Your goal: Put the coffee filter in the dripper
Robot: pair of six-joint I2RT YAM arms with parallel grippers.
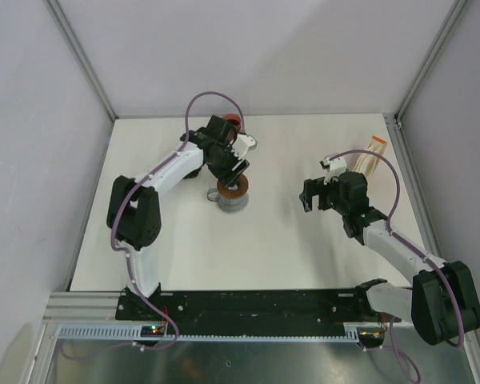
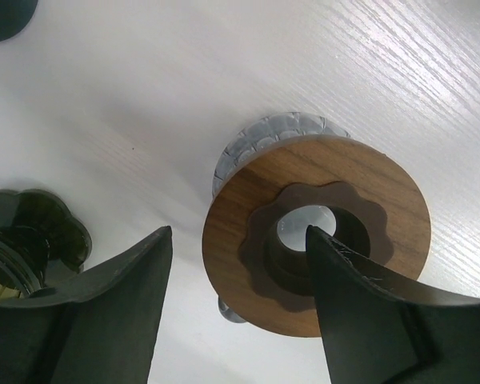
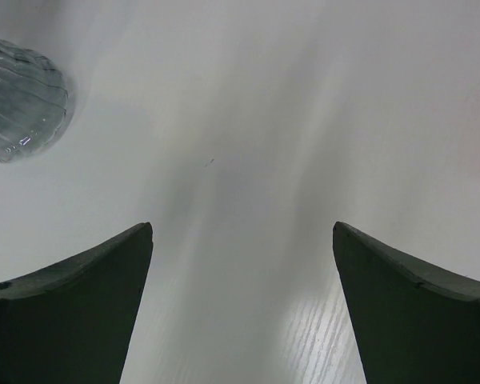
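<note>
The dripper (image 1: 234, 194) stands on the white table, a wooden ring (image 2: 248, 232) with a dark scalloped centre uppermost and ribbed glass (image 2: 264, 132) beneath it. My left gripper (image 1: 230, 172) hovers just above it, open and empty (image 2: 238, 232). One of its fingers (image 2: 368, 304) overlaps the ring's central hole in the left wrist view. The coffee filters (image 1: 374, 152) stand as a tan and white stack at the back right. My right gripper (image 1: 308, 196) is open and empty over bare table (image 3: 242, 226), between dripper and filters. The dripper's glass (image 3: 20, 104) shows at the right wrist view's top left.
A red object (image 1: 233, 122) lies at the back behind the left arm. A dark green glass piece (image 2: 28, 240) sits just left of the left fingers. Grey walls and metal frame posts bound the table on three sides.
</note>
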